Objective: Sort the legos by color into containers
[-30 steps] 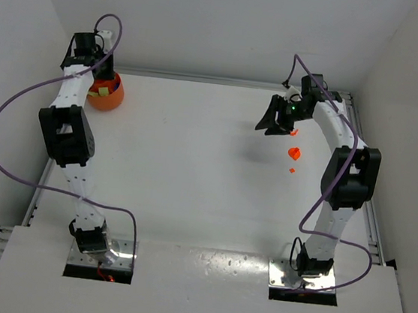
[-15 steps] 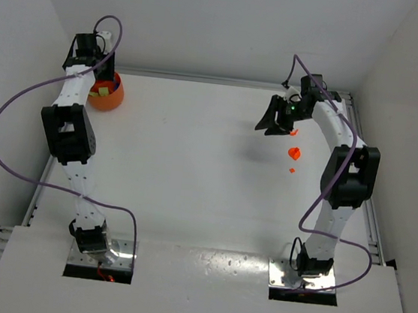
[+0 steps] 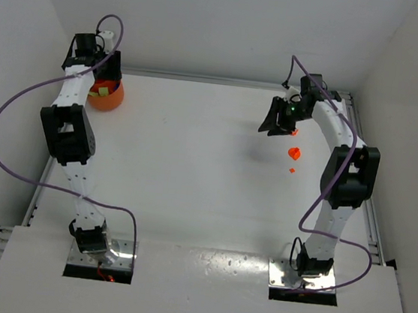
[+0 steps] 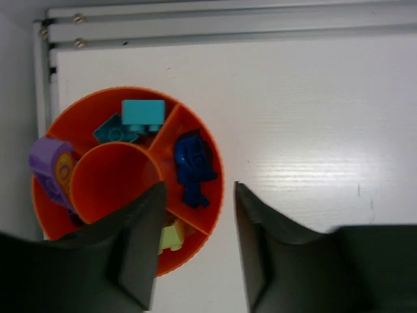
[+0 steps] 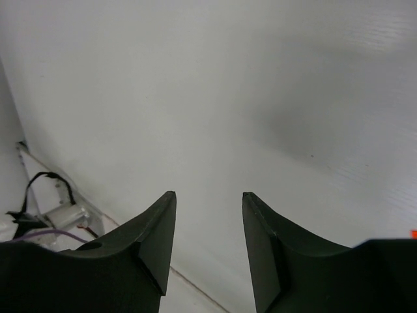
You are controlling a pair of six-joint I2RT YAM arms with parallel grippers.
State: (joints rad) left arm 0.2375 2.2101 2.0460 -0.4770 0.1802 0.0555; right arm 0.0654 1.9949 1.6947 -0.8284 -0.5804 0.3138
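The round orange bowl (image 3: 111, 101) stands at the table's far left corner. In the left wrist view its compartments (image 4: 198, 229) hold teal legos (image 4: 143, 114), a blue lego (image 4: 193, 166), a purple one (image 4: 49, 163) and a yellow-green one (image 4: 171, 236). My left gripper (image 3: 106, 75) hangs over the bowl's right edge, open (image 4: 197, 189), nothing between its fingers. Three small orange-red legos (image 3: 293, 152) (image 3: 292, 170) lie on the table at the right. My right gripper (image 3: 277, 119) hovers just beyond them, open (image 5: 208, 195) over bare table and holding nothing.
An aluminium rail (image 4: 195, 26) runs along the far table edge behind the bowl, and another runs down the left side (image 4: 42, 78). White walls close in the left, back and right sides. Purple cables (image 3: 18, 104) loop off both arms.
My left jaws have opened above the bowl, and the gripper has shifted slightly over it. The right gripper has narrowed a little; its arm has barely moved.
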